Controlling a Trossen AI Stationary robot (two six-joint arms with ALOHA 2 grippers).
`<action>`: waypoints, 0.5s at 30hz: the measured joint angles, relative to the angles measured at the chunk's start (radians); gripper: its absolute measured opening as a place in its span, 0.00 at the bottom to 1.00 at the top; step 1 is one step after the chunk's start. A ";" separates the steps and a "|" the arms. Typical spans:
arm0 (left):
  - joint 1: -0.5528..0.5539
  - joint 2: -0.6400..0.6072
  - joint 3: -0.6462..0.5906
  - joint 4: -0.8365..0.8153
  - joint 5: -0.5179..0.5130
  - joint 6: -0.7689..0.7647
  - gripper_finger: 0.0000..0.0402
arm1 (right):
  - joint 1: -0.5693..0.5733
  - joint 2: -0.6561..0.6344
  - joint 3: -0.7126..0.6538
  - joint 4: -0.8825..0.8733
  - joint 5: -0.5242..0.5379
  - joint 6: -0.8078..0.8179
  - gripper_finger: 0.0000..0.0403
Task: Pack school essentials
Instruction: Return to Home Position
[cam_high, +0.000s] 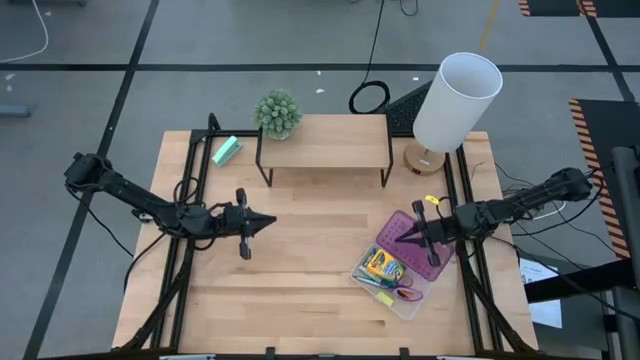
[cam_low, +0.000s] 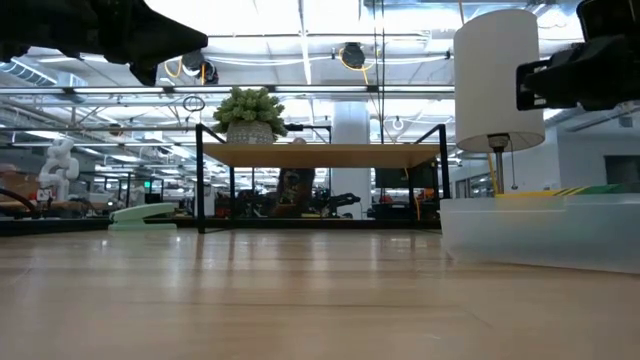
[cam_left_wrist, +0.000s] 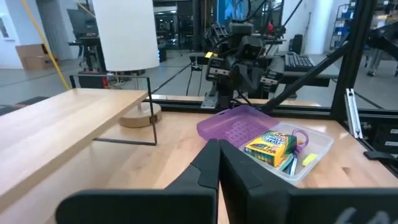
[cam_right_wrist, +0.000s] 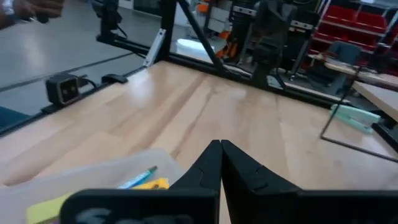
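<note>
The pale wooden worktop (cam_high: 300, 270) is carrying a clear plastic box (cam_high: 392, 292) near its right edge, and the box is sitting open with its purple lid (cam_high: 415, 243) leaning on the far side of it. Inside the box, the yellow-green crayon box (cam_high: 383, 268) is lying on top of the other school things, and the purple-handled scissors (cam_high: 408, 294) are peeking out just beside it. In the left wrist view the crayon box (cam_left_wrist: 269, 147) is showing its bright yellow face, with a tiny yellow piece (cam_left_wrist: 310, 159) lying next to it in the clear box. The right gripper (cam_high: 410, 233) is hanging over the purple lid, and its two dark fingers are pressed together with nothing between them. The left gripper (cam_high: 268, 222) is hanging over the bare middle of the worktop, well apart from the box, and its fingers are also squeezed together and holding nothing. At the back of the worktop, a small wooden shelf on black legs (cam_high: 323, 142) is standing, with a little green plant in a pot (cam_high: 278, 113) at its left corner. A mint-green block (cam_high: 227, 151) is lying just left of the shelf. A lamp with a tall white shade (cam_high: 456, 100) and a round wooden foot is standing to the right of the shelf.
</note>
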 joint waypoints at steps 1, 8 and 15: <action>0.000 0.000 0.000 0.000 0.004 -0.005 0.02 | -0.008 -0.001 -0.003 0.001 -0.001 -0.004 0.00; -0.001 0.000 0.000 0.000 0.100 0.004 0.01 | -0.066 -0.015 -0.040 0.048 -0.121 -0.034 0.00; -0.001 0.000 0.000 0.000 0.107 0.004 0.03 | -0.126 -0.055 -0.060 0.063 -0.135 -0.046 0.00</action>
